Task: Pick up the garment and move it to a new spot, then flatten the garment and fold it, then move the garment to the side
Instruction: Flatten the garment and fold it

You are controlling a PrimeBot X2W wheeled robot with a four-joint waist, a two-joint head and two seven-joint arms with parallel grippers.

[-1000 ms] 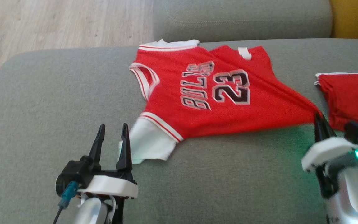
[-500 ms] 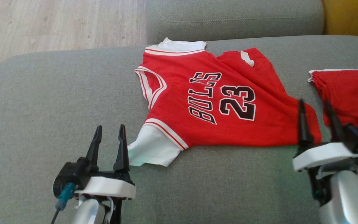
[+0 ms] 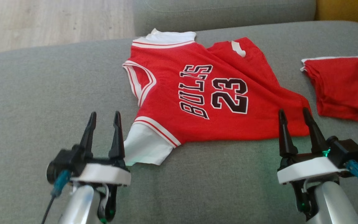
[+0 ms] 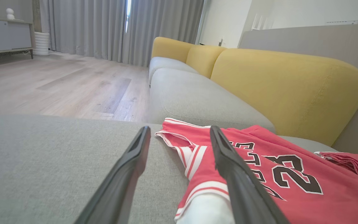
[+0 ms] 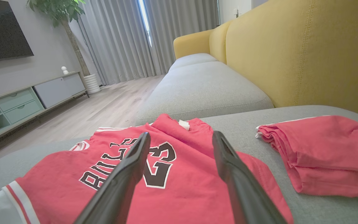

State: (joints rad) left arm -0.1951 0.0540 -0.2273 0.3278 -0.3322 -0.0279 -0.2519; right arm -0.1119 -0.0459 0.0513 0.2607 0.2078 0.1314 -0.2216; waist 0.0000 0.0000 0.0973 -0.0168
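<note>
That jersey lay sideways just ahead, both claws open and empty: left claw by its white sleeve, right claw at the hem.

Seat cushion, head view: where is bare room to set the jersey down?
Free: the grey cushion left of the jersey, and the strip between left pincer and right pincer. Crowded: right, where the jersey's hem nearly meets the second red garment.

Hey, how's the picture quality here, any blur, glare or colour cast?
Head view: soft overall, left tool slightly smeared, a green tint on the sofa cushion by the right tool. Left wrist view: jersey print crisp, window gap blown out. Right wrist view: even daylight, jersey sharp, similar window glare.
</note>
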